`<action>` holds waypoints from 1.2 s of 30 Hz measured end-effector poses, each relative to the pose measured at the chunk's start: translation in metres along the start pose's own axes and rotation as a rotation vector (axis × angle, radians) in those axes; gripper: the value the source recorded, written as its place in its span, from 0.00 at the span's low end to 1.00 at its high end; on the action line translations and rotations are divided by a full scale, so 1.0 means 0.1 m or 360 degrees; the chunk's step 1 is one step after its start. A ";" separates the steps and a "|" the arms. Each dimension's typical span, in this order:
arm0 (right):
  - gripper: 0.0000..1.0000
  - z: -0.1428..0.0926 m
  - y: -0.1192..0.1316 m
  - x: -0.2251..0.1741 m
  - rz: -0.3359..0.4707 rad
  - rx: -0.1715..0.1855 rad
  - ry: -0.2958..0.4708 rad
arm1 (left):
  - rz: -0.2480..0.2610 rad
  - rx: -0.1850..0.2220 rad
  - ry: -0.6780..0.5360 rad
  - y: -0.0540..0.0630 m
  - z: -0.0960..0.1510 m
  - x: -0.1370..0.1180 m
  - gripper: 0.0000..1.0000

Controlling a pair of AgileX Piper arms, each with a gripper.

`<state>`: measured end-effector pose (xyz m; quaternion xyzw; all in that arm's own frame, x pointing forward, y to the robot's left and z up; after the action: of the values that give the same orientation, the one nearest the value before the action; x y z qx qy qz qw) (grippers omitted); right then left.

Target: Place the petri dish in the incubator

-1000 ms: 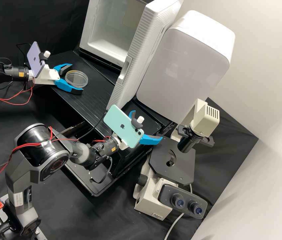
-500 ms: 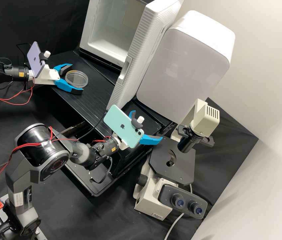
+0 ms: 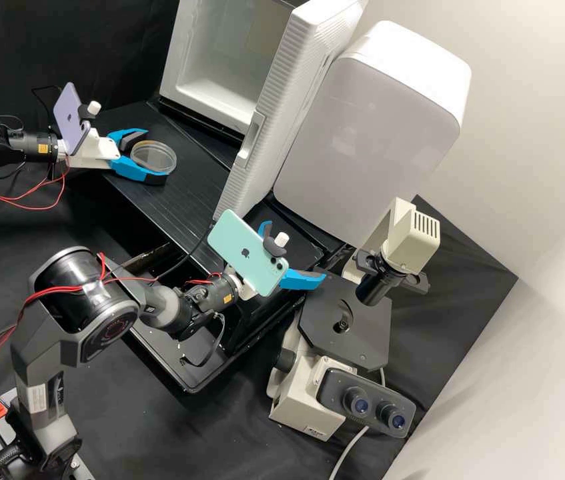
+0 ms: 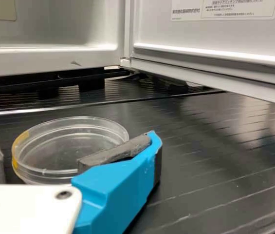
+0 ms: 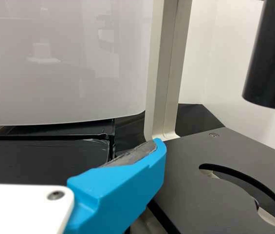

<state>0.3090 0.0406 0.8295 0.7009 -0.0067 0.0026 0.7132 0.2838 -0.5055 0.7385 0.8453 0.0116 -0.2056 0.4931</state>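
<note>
Where the labelled incubator [image 3: 222, 67] gapes, left hand [image 3: 147, 157] spread loosely around petri dish [image 4: 69, 141]; right hand [image 3: 309, 277]: open, empty.

The left arm [image 3: 9, 143] comes in from the far left of the high view, its forearm close to level and its wrist straight. The left gripper [image 3: 151, 155] points rightward and sits low, its 2 blue fingers [image 3: 132, 170] spread wide, side by side at 1 height. The right arm [image 3: 82, 313] rises from a base at the near left, bends at a bulky joint and runs its forearm out to the right. The right gripper [image 3: 295, 261] also has its 2 fingers apart, the nearer one jutting rightward.
</note>
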 end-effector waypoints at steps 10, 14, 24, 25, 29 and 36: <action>1.00 0.00 0.00 0.00 0.0000 0.0000 0.0000 | 0.0008 -0.0020 0.0023 0.00 -0.01 0.00 0.00; 1.00 0.00 0.00 0.00 0.0000 0.0000 0.0000 | 0.0009 -0.0020 0.0023 0.00 -0.01 0.00 0.00; 1.00 0.00 0.00 0.00 0.0000 0.0000 0.0000 | 0.0009 -0.0020 0.0023 0.00 -0.01 0.00 0.00; 1.00 0.00 0.00 0.00 0.0000 0.0000 0.0000 | 0.0009 -0.0020 0.0023 0.00 -0.01 0.00 0.00; 1.00 0.00 0.00 0.00 0.0000 0.0000 0.0000 | 0.0009 -0.0020 0.0023 0.00 -0.01 0.00 0.00; 1.00 0.00 0.00 0.00 0.0000 0.0000 0.0000 | 0.0004 -0.0023 0.0033 0.04 -0.01 -0.01 0.00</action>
<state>0.3090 0.0406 0.8295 0.7009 -0.0067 0.0026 0.7132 0.2844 -0.5067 0.7422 0.8438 0.0172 -0.1961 0.4992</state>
